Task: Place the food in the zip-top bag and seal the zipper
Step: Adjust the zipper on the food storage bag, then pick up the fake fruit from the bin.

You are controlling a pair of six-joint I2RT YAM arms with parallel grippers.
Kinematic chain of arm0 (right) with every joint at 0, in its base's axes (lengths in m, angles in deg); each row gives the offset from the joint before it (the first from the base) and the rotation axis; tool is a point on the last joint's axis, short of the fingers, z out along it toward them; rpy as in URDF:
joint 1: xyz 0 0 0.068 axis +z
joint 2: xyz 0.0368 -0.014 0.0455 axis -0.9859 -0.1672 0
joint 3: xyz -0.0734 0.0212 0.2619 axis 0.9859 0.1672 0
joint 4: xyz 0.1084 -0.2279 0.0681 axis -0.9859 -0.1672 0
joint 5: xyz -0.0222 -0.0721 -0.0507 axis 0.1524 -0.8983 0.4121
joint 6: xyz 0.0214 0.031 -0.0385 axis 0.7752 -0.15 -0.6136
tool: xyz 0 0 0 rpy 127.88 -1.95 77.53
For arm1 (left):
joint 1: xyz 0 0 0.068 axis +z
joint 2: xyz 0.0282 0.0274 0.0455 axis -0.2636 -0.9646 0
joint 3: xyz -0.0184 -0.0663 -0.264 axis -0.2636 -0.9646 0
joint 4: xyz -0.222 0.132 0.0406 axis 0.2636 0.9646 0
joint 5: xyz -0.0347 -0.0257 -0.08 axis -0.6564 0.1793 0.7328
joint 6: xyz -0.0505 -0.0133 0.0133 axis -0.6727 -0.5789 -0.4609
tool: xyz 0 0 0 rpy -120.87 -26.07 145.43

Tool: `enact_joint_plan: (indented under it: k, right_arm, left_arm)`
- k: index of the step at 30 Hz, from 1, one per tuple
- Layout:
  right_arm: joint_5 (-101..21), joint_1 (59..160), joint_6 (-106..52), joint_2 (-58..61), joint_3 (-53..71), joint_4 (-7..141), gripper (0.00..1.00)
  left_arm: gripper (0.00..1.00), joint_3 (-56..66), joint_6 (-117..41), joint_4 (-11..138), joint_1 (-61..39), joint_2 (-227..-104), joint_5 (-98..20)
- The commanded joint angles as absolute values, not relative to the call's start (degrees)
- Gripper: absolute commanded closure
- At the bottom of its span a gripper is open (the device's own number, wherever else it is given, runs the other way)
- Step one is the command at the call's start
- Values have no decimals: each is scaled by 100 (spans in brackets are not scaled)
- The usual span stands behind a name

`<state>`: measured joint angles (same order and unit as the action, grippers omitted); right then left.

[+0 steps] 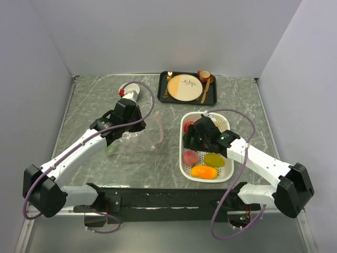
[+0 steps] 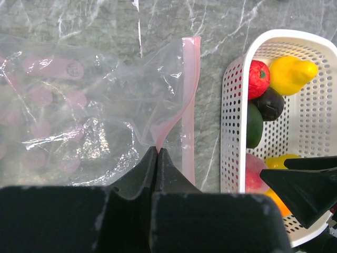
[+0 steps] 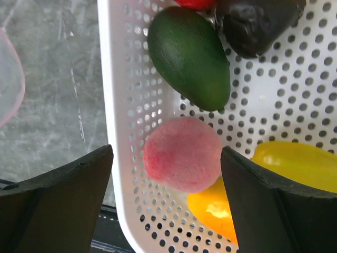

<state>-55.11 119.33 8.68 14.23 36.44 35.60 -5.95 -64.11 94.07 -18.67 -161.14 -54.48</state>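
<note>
Toy fruits (image 1: 203,165) lie heaped in a white perforated plastic basket (image 1: 182,138), right of centre on the grey marbled table (image 1: 95,100). The fuzzy pink peach (image 3: 181,153) sits against the basket's left wall. The right gripper (image 3: 166,153) is lowered over it, its black fingers spread wide to either side, with a gap showing on the left. Past the peach lie a smooth green avocado (image 3: 189,55), a wrinkled dark avocado (image 3: 258,23) and a red strawberry (image 2: 258,79). A glossy yellow piece (image 3: 300,163) and an orange piece (image 3: 213,208) crowd the basket's near end.

Left of the basket, across a narrow strip of bare table, the zip-top bag (image 1: 138,134) lies clear and crinkled with its mouth toward the basket. Its pale pink zipper (image 2: 190,95) bends alongside the basket's rim, near it but apart. The left gripper (image 2: 157,153) is pressed together, pinching a curl of the bag's pink mouth edge. Pinkish blurs show through the plastic, too vague to identify.

Bare table lies on the near side of bag and basket. At the far edge a dark tray (image 1: 162,99) holds a round plate (image 1: 184,87).
</note>
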Motion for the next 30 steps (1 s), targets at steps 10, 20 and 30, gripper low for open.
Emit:
enact_joint_plan:
  k: [10,20,30]
  right_arm:
    - [-5127,11984,1204,1265,4136,3777,9]
    - [-4889,11984,1177,755,4312,4428,40]
    - [-5276,11983,1081,1545,4250,4375,73]
  left_arm:
    - [99,-691,-6192,9166,-1961,-15937,-5413]
    - [99,-709,-6219,9228,-2005,-15911,-5448]
    - [99,-630,-6192,9263,-2031,-15981,-5510]
